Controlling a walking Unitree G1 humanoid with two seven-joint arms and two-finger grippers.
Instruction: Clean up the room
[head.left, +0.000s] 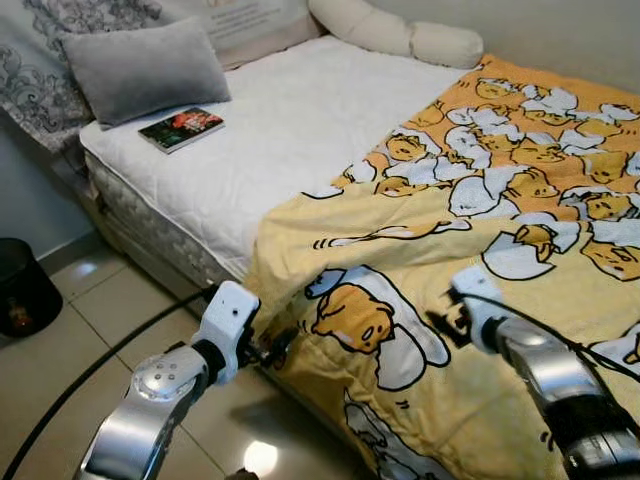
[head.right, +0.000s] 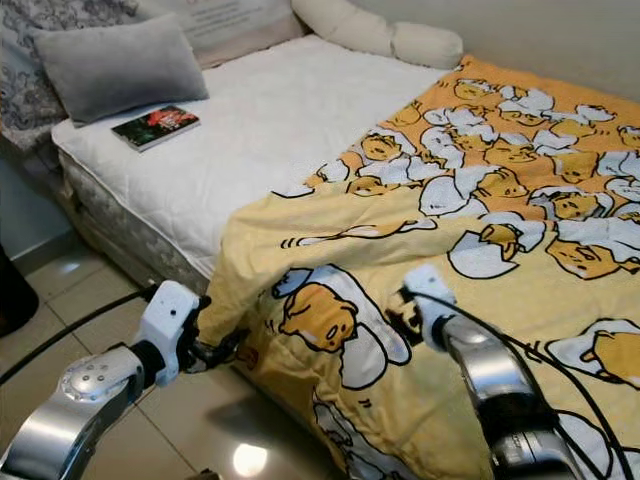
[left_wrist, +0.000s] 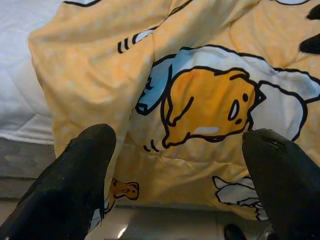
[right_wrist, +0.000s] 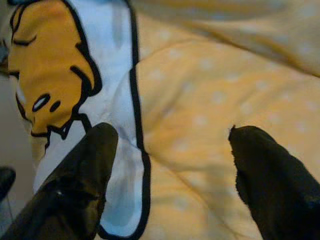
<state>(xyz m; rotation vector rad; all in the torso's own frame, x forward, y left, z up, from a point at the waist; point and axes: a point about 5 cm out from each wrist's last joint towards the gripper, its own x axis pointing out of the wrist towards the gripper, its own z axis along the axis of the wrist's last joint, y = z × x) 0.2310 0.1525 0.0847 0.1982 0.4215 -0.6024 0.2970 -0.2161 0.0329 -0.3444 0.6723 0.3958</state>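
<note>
We see a yellow blanket printed with cartoon eggs (head.left: 500, 220) spread over the right half of the white quilted mattress (head.left: 270, 130) and hanging off its near edge toward the tiled floor (head.left: 110, 310). Our left gripper (left_wrist: 177, 150) hovers open at the blanket's near left corner, while our right gripper (right_wrist: 170, 150), also open, hangs just above the blanket's near part. A grey pillow (head.left: 145, 68) and a dark paperback book (head.left: 182, 128) lie at the far left.

A bed (head.left: 180, 215) with a white mattress stands on a glossy beige tiled floor (head.left: 110, 310) against a plain pale wall (head.left: 560, 30)
</note>
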